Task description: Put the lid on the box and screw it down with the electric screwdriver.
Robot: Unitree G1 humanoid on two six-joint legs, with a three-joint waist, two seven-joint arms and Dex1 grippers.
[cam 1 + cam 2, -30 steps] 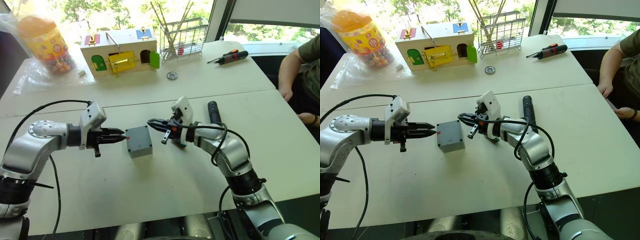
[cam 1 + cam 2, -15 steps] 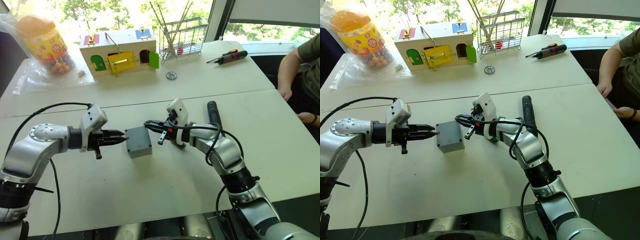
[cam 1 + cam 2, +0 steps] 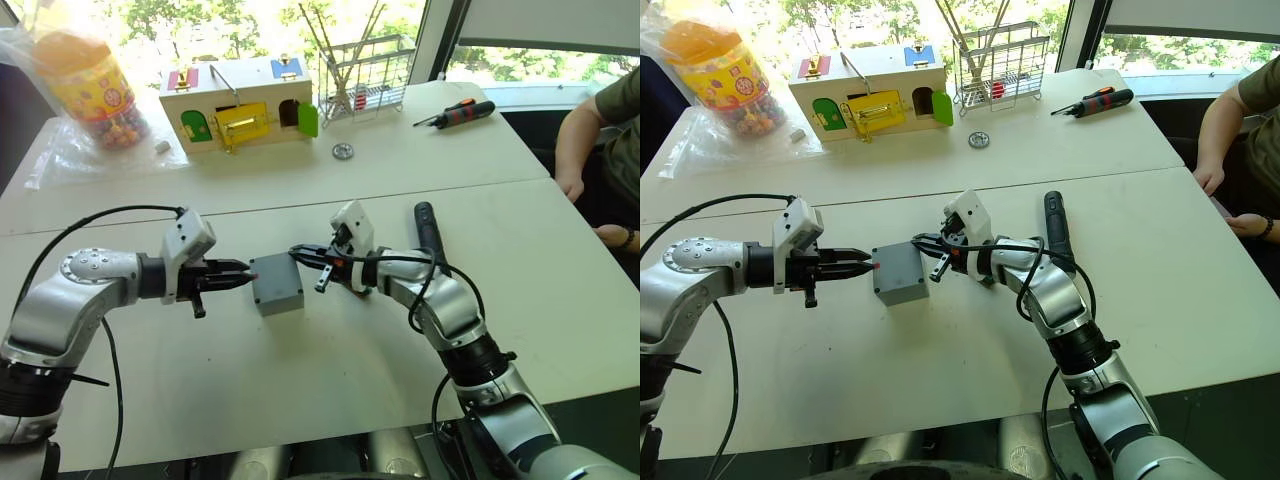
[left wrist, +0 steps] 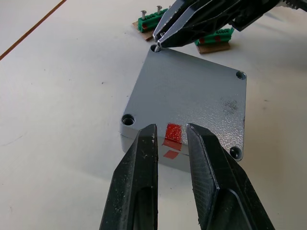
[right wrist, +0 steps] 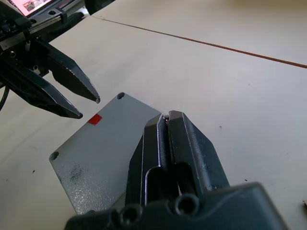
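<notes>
So the lid [image 4: 189,96] is already sitting on the box [image 3: 277,284], about centre-left of the head camera frame, and the right hand [image 4: 159,43] has its fingers pinched nearly together right over one corner hole, looks like a little screw is clamped between the tips, though honestly it's tiny and I can't say for sure. The left hand [image 4: 169,139] sits at the opposite edge by the red sticker [image 4: 172,132], fingers a little apart, gripping nothing. My worry: the lid is just resting there, so if the right hand pushes off-axis the whole box could skate across the desk [image 3: 330,370], or the screw tips over and rolls away (nothing's really bracing the box, the left fingers aren't visibly touching it). Also the electric screwdriver [image 3: 428,226] is lying right of centre, just behind the right forearm, so a sloppy arm swing could knock it. Hard to tell: whether the other three holes have screws in them, and what's on that green strip [image 4: 150,21] beyond the box besides a couple of upright screws.
</notes>
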